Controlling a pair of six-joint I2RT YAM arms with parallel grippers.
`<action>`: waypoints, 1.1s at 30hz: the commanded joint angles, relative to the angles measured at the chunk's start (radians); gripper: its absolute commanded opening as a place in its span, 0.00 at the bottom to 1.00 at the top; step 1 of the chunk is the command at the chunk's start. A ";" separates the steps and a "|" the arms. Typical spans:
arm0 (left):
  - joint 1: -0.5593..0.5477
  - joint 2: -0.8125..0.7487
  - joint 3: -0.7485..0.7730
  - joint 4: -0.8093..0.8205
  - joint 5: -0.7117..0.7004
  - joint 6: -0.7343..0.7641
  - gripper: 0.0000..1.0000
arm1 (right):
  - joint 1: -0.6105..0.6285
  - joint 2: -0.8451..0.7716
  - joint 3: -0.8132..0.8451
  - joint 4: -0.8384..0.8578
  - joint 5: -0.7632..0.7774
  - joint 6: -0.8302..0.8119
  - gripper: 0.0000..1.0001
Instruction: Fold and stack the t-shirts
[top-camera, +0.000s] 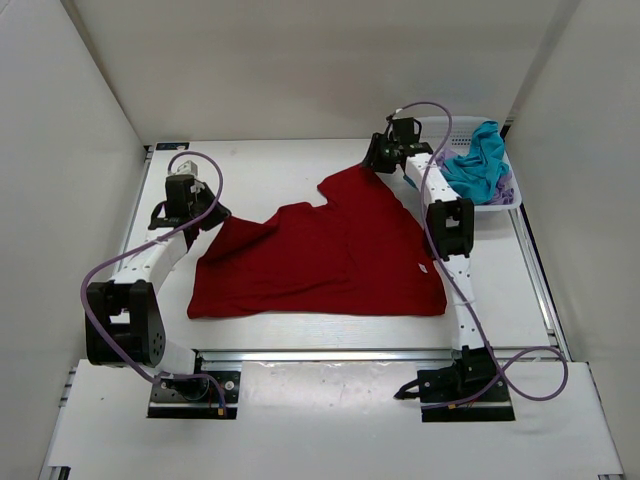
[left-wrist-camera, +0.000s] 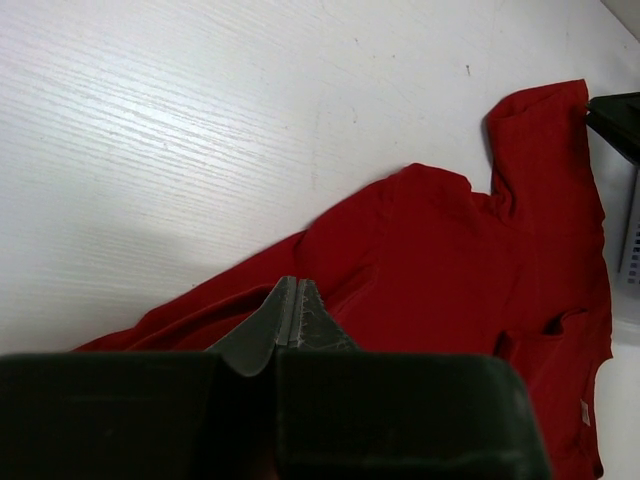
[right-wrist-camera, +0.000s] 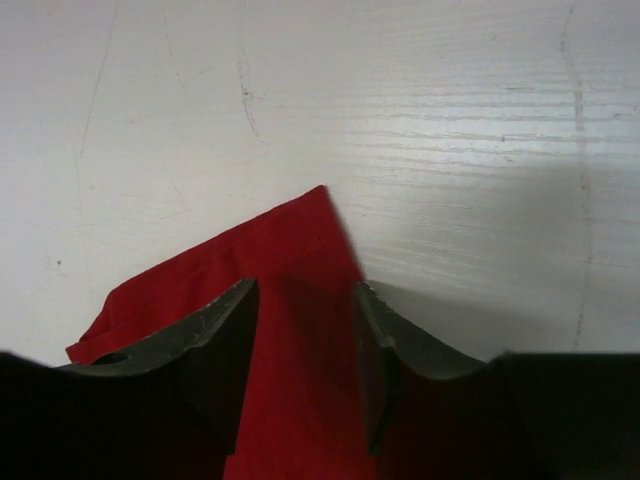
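The deep red t-shirt lies spread and partly rumpled on the white table. My left gripper is shut, its fingertips meeting over the shirt's left sleeve edge; whether any cloth is pinched does not show. At the shirt's far corner, my right gripper stands open. That corner runs between its parted fingers and pokes out past the gripper. The teal-blue t-shirt and the pale lavender t-shirt are bunched in the basket.
A white mesh basket sits at the back right corner, close behind my right gripper. White walls enclose the table on three sides. A metal rail runs along the near edge, by the arm bases.
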 joint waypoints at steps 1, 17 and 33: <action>0.000 -0.022 -0.017 0.037 0.031 -0.008 0.00 | -0.029 0.035 0.041 0.005 -0.080 0.052 0.40; 0.003 -0.017 -0.015 0.033 0.024 0.005 0.00 | -0.028 0.062 0.088 0.023 -0.107 0.071 0.17; 0.012 -0.024 -0.023 0.054 0.045 -0.017 0.00 | -0.052 0.036 0.023 -0.081 -0.079 0.040 0.44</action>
